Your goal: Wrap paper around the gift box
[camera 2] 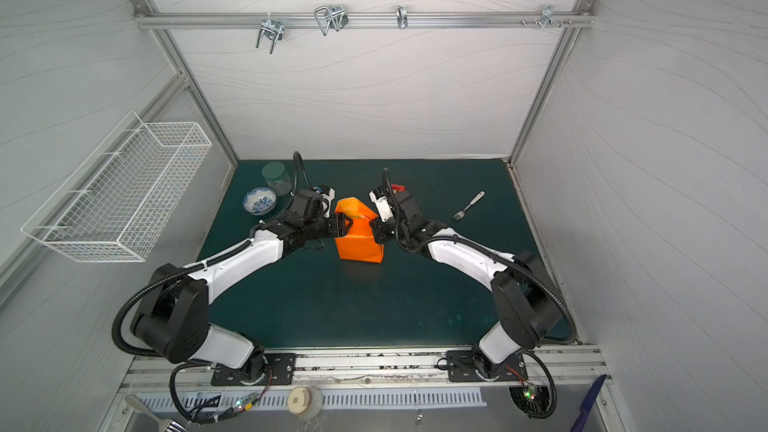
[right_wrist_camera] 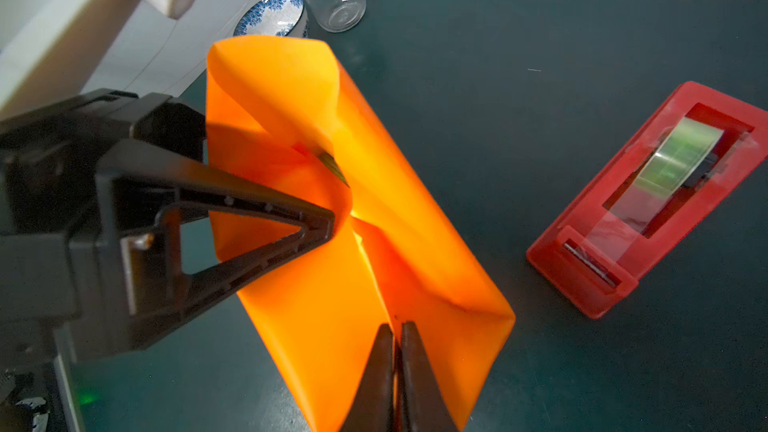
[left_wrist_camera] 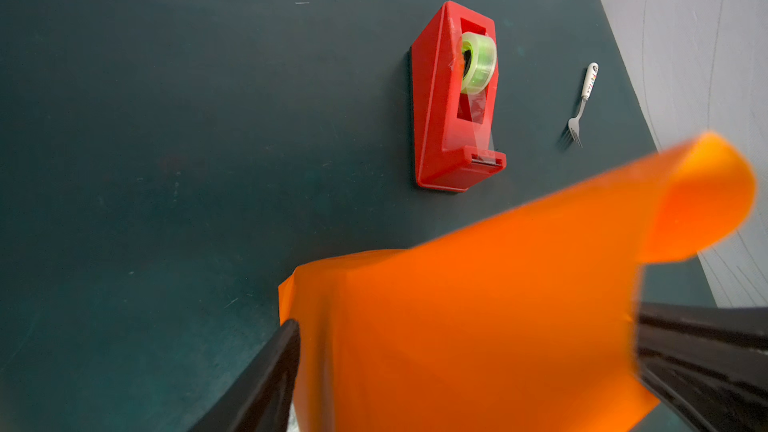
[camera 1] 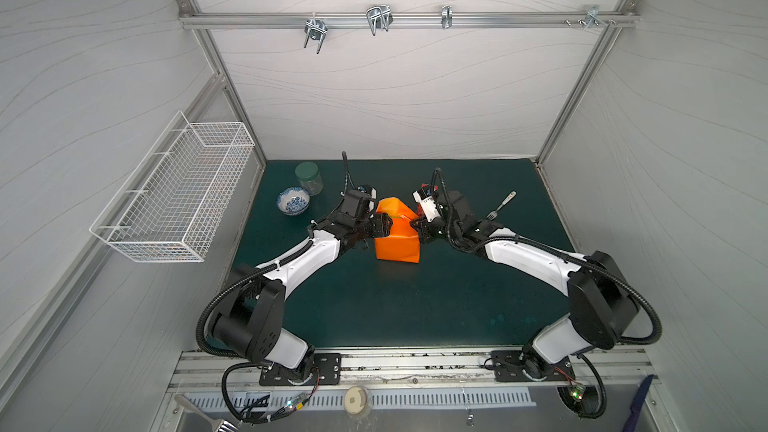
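Observation:
The orange paper [camera 1: 397, 243] [camera 2: 359, 245] is folded round the gift box and stands as a bundle in the middle of the green mat. Of the gift box, only a thin green sliver [right_wrist_camera: 332, 166] shows, through a gap in the folds. My left gripper [camera 1: 384, 224] [left_wrist_camera: 465, 322] grips the bundle from the left. The paper [left_wrist_camera: 498, 305] fills the span between its two fingers. My right gripper [camera 1: 415, 224] [right_wrist_camera: 397, 326] is shut on a paper [right_wrist_camera: 415, 222] edge at the bundle's right side.
A red tape dispenser [left_wrist_camera: 440, 118] [right_wrist_camera: 623, 222] sits just behind the bundle, with a fork [camera 1: 500, 205] [left_wrist_camera: 582, 105] to its right. A blue-patterned bowl [camera 1: 293, 200] and a green-lidded jar [camera 1: 309, 177] stand at the back left. A wire basket [camera 1: 174, 189] hangs on the left wall.

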Controlling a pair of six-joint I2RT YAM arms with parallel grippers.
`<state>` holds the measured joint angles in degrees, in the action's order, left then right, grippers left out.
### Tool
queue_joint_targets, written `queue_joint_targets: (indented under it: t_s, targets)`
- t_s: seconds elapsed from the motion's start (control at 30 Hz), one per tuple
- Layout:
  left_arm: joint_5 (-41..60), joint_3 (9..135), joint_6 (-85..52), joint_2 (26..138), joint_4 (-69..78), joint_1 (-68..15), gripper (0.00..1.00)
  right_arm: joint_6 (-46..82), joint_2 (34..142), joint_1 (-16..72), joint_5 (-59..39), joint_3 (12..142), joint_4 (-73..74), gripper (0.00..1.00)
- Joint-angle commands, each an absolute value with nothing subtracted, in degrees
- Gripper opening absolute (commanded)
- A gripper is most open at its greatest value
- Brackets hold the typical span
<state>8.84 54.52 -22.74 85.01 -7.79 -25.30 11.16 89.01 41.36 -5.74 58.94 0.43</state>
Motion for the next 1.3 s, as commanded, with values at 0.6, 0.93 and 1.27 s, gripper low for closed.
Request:
queue_joint_targets:
  t_s: [0.6,0.93,1.27]
  targets:
    - [10.72,56.78,-23.97,84.42,-5.32,-25.49,0.66,13.19,90.91,41.37,-9.13,57.92,4.15,0.32]
    - [11.6,56.56,-24.5,83.77,-4.8,-25.58,0.69,16.2,91.39,39.64,-15.37,56.34,6.93,0.42]
    - [12.87,55.88,-24.72,83.98,-2.41,-26.8,0.8,17.84,91.71,38.47,-16.2,55.81,8.04,0.38]
